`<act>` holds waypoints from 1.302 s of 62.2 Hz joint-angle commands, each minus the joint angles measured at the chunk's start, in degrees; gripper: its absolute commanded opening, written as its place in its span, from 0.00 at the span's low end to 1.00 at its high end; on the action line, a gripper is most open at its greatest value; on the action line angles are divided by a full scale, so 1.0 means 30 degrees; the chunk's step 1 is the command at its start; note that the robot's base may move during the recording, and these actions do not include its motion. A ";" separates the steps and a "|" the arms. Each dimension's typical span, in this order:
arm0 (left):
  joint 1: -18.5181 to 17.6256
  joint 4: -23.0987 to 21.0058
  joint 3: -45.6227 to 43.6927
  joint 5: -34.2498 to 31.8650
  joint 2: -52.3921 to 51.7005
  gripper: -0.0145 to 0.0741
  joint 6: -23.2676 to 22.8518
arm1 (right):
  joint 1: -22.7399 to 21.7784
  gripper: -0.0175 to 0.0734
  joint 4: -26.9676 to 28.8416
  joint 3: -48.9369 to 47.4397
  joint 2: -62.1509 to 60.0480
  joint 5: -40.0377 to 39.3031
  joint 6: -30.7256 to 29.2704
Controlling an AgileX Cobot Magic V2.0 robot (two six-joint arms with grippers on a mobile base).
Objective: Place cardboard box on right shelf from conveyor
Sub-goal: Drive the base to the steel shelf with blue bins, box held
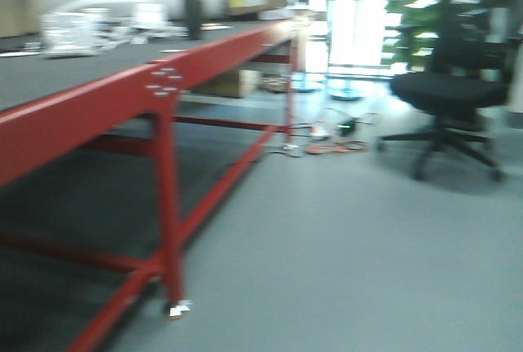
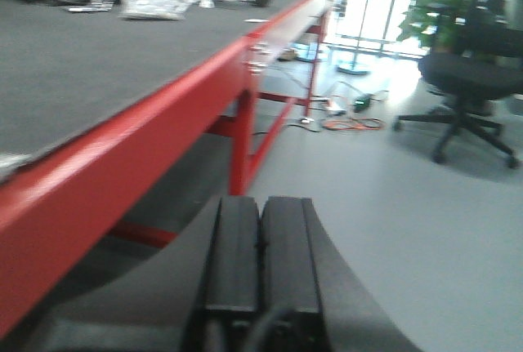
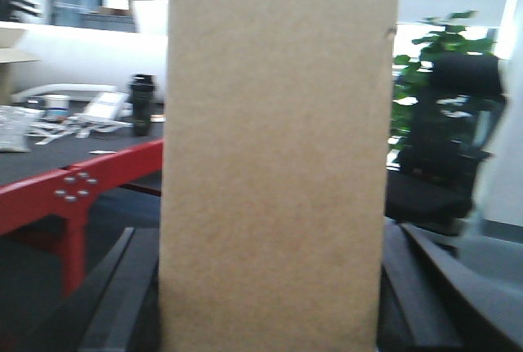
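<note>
An office-like workshop: long red-framed counter (image 1: pixel 82 115), black swivel chair (image 1: pixel 449 91), loose cables (image 1: pixel 339 148) on grey floor (image 1: pixel 368 270), leafy plant (image 2: pixel 433 9) behind.

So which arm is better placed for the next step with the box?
Right. The tall tan cardboard box already sits between the fingers of the right pincer; the left pincer is shut and empty.

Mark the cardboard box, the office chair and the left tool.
cardboard box (image 3: pixel 274 156): right wrist view, middle of its front face.
office chair (image 1: pixel 449 91): exterior front view, black seat cushion.
left tool (image 2: pixel 261 205): left wrist view, seam between shut fingertips.
</note>
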 commanded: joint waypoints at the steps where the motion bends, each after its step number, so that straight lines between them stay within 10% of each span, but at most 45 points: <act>1: -0.0168 -0.0049 -0.0053 -0.1538 -0.0111 0.03 -0.0022 | -0.0114 0.54 0.0005 -0.0532 -0.0175 -0.1999 -0.0188; 81: -0.0168 -0.0049 -0.0053 -0.1538 -0.0111 0.03 -0.0022 | -0.0114 0.54 0.0005 -0.0532 -0.0157 -0.1980 -0.0188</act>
